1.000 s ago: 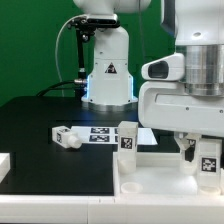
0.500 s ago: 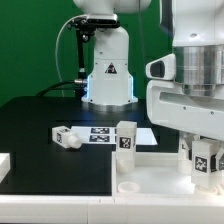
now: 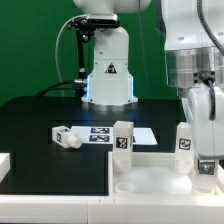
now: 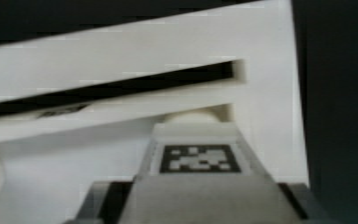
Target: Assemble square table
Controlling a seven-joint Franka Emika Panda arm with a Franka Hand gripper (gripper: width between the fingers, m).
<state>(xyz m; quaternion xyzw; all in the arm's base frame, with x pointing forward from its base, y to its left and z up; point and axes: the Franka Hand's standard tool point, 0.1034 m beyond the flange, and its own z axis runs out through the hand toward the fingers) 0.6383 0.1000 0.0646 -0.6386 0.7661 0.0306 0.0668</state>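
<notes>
A black table (image 3: 40, 120) is seen before a green backdrop (image 3: 30, 40). On it the square tabletop (image 3: 150, 185) is laid flat, rim upward. A first leg (image 3: 122, 138) and a second leg (image 3: 185, 140) are stood upright along the tabletop's far edge, long axes vertical. A third leg (image 4: 199, 150) is stood upright on the tabletop, between the fingers of the gripper (image 3: 207, 160). The arm is pointed straight down over the tabletop. Whether the third leg is clamped cannot be told. A fourth leg (image 3: 65, 137) is laid on its side beyond the tabletop, near the marker board (image 3: 140, 133).

An upright leg (image 3: 122, 139) stands on the tabletop (image 3: 152, 180); a toppled leg (image 3: 66, 137) lies, seemingly loose, on the black table (image 3: 40, 122).
</notes>
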